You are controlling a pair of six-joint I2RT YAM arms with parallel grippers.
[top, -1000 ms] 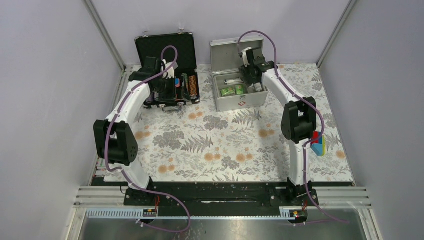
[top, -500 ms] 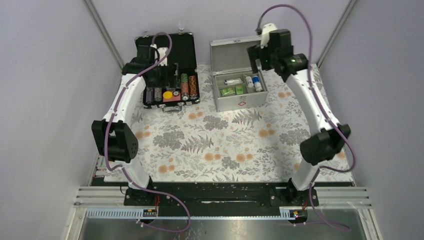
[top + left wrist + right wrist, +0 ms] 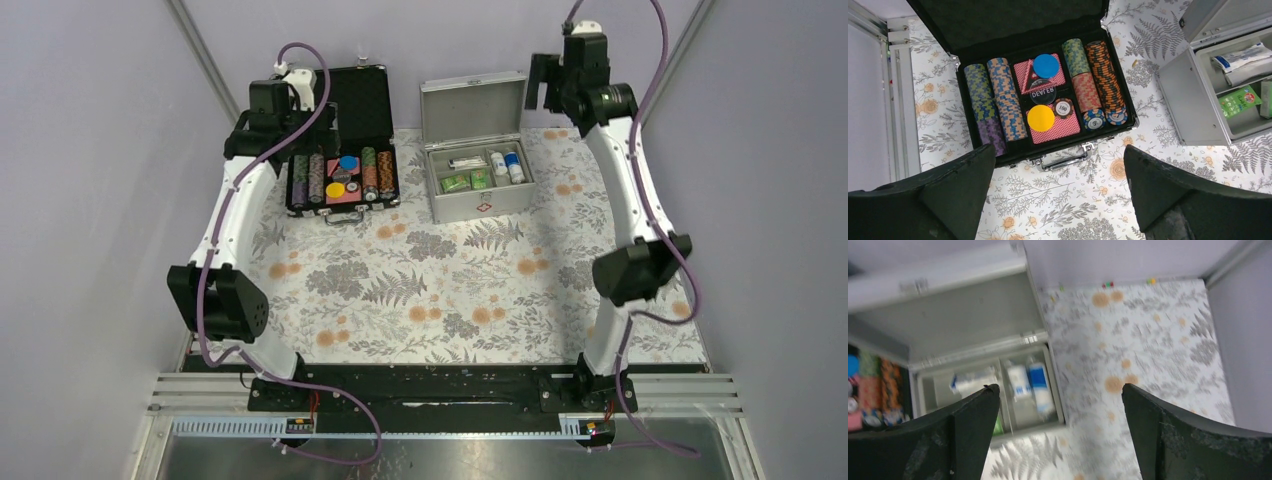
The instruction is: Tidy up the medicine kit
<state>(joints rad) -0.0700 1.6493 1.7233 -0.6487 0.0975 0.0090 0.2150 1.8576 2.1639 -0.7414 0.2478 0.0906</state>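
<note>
Shows a floral-patterned worktop (image 3: pixel 450 300) walled at the back and along both sides, with a wide bare stretch across the middle and near half. Places the medicine kit (image 3: pixel 482 205), a grey metal box, at the far edge right of centre, with its lid (image 3: pixel 470 98) upright against the back wall and its tray holding small bottles (image 3: pixel 507 163) and green packets (image 3: pixel 465 182). Sets an open black case of poker chips (image 3: pixel 340 185) just to the kit's left, not touching it. Holds the right end effector (image 3: pixel 1060 387) high beside the lid, above the kit's far right corner, jaws spread wide, gripping nothing, well clear of the box. Holds the left end effector (image 3: pixel 1059 150) above the chip case, likewise wide open and empty, with the kit off to its right.
</note>
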